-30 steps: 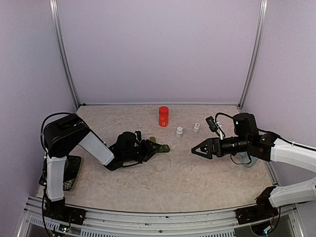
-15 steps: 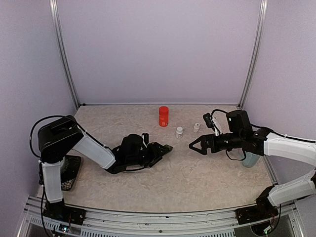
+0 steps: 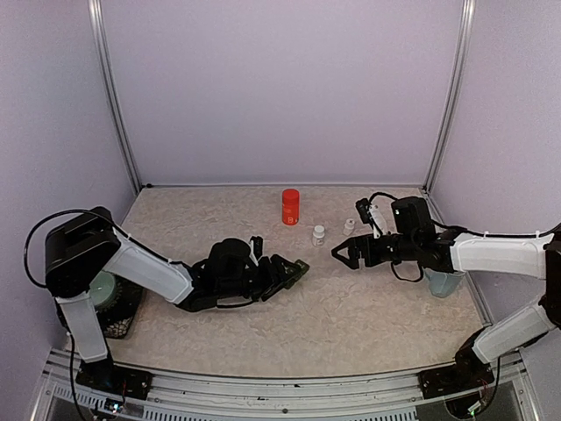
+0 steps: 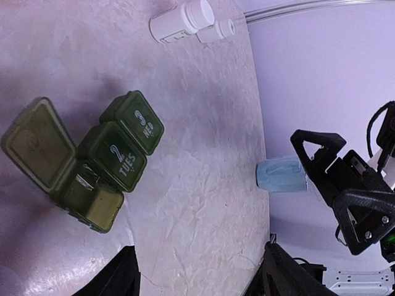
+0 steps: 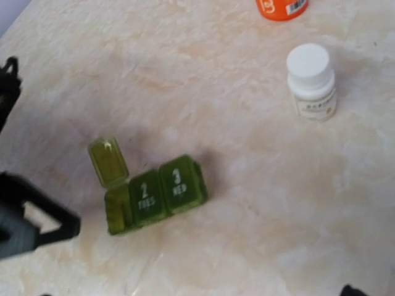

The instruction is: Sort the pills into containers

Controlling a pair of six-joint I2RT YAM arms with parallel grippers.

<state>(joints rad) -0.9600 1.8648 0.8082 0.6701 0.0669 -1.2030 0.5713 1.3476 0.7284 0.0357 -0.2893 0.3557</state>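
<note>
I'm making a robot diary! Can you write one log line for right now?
pill box: first lid open, 2 and 3 shut | left hand: open, empty, near it | right hand: open, empty

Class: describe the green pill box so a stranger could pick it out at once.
On the marbled table, look nearer than the orange bottle, just beyond the left gripper. There lies a dark green strip of three joined compartments. Unlike the round white bottles nearby, it is flat, with one end lid open.
</note>
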